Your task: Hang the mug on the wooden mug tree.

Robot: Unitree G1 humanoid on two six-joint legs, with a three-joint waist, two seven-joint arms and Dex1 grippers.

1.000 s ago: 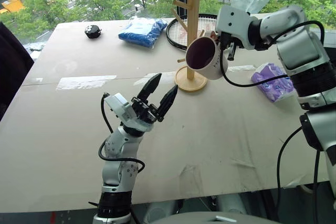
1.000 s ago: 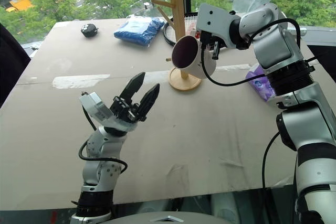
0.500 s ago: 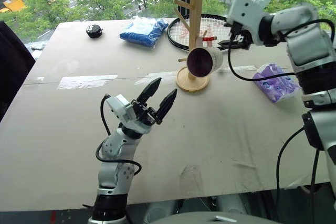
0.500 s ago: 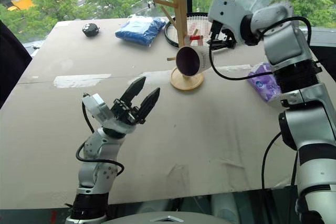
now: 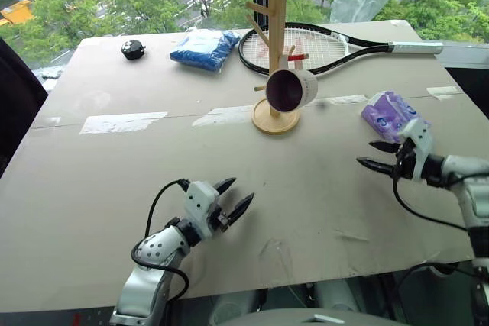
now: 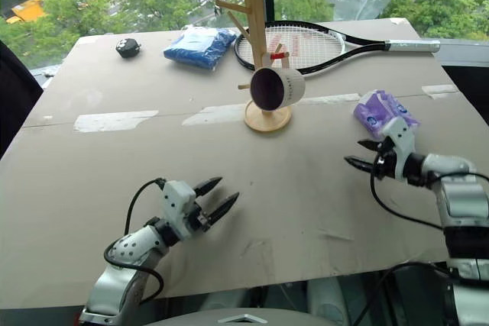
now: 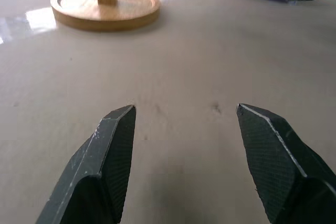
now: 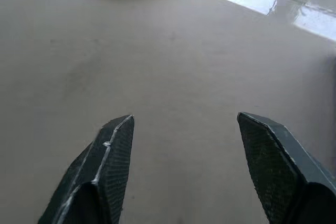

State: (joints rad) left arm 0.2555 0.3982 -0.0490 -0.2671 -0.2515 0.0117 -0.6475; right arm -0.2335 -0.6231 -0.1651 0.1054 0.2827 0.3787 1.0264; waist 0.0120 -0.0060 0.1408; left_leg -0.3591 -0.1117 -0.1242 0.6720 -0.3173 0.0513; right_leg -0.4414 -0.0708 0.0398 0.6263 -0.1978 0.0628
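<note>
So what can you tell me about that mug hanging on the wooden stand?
The mug is white outside and dark maroon-brown inside, and looks ceramic. It hangs tipped on its side from a low peg of the wooden mug tree, its open mouth facing the camera, above the tree's round base. Its handle, at the back by the post, is hard to make out. Nothing else touches it: both grippers are down near the table, well away.

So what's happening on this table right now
A two-armed robot has hung a mug on a wooden mug tree. The mug is now on a peg, mouth facing the robot, with nothing holding it. Both grippers are open and empty, low over the table: the left gripper near the front edge, the right gripper beside a purple packet.
</note>
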